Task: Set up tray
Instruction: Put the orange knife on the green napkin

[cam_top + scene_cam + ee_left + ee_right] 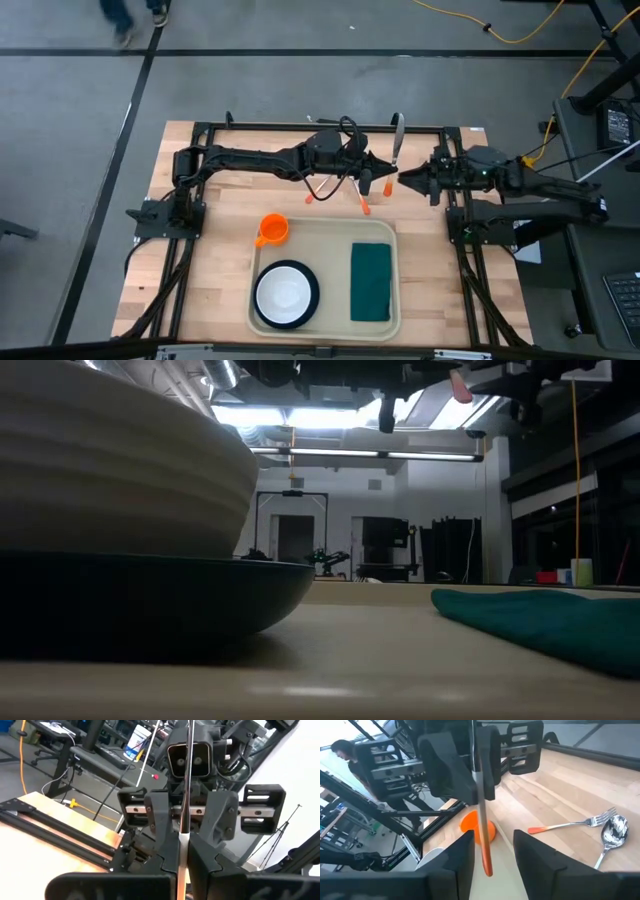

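Observation:
A knife with a silver blade (396,135) and an orange handle (486,852) hangs above the table's far middle, and my left gripper (386,176) is shut on it. My right gripper (492,857) faces the left one and is open. Its fingers are just short of the orange handle, without touching it. The beige tray (325,228) lies on the table near the front. On it are a white bowl (286,292) on a dark plate, a green napkin (371,282) and an orange cup (273,230). My left gripper pinches the knife between its two fingers (165,862) on the silver part just above the orange handle (479,795). The fingers come level from the table's left and lie across the knife. The knife is clear of the table, its blade toward the far side.
A fork (580,824) and a spoon (612,832) with orange handles lie on the bare wood beyond the tray's far rim, under the grippers. Black frame rails run along the table's far, left and right sides. A person walks past on the floor beyond the far edge.

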